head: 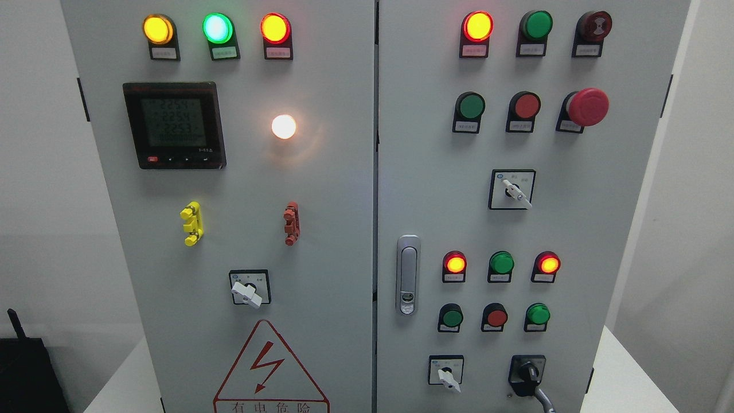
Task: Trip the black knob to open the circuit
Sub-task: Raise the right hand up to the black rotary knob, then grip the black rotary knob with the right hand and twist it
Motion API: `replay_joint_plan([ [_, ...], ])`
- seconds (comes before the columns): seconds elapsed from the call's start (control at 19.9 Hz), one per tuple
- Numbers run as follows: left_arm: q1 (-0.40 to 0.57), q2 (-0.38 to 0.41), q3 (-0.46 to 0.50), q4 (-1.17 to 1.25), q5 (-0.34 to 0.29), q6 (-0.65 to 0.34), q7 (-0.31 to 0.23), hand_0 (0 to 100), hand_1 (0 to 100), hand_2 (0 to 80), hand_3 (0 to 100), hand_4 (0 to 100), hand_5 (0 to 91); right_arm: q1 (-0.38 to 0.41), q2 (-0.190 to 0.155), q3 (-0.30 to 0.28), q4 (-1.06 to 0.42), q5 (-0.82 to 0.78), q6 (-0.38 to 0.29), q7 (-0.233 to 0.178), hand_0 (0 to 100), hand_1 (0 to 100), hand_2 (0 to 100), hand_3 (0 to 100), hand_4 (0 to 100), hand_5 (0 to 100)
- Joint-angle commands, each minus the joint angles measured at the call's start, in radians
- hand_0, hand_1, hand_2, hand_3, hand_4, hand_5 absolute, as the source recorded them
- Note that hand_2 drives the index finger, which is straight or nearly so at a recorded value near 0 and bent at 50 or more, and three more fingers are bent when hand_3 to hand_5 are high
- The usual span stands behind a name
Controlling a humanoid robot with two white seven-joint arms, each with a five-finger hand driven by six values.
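You face a grey two-door control cabinet (338,229) standing on a white desk (619,373). Readable writing is scarce: the warning triangle (270,373) at the left door's lower edge carries a red lightning bolt and the characters 有电危险, partly cut by the frame; the black digital meter (174,125) shows rows of digits near 225, too faint to read surely. The small label plates under each lamp are too small to read. Black knob (528,374) sits at the lower right of the right door, just right of a white selector switch (446,373); a grey curved piece runs from below the knob out of the bottom edge, and you cannot tell what it is. Neither hand shows, so their state cannot be told. Lit on the left door: yellow lamp (157,29), green lamp (217,28), red-orange lamp (275,28), and a white lamp (284,127). The red mushroom button (586,106) sits upper right; the door latch (408,274) is by the seam. Walls are plain white. A dark object (26,373) at lower left is cut off.
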Motion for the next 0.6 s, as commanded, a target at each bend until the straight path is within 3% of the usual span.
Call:
replay_joint_plan([
  [0.0,-0.002,-0.002,0.001,0.000,0.002,-0.001,0.000,12,39,0.0,0,0,0.0,-0.018,-0.001,0.025,-0.027,0.001,-0.007,0.005,98,82,0,100,97,97],
  [0.55,-0.004,0.000,0.001,0.000,0.002,-0.001,0.000,12,39,0.0,0,0,0.0,-0.023,-0.001,0.045,-0.030,0.002,-0.007,-0.002,98,82,0,100,97,97],
])
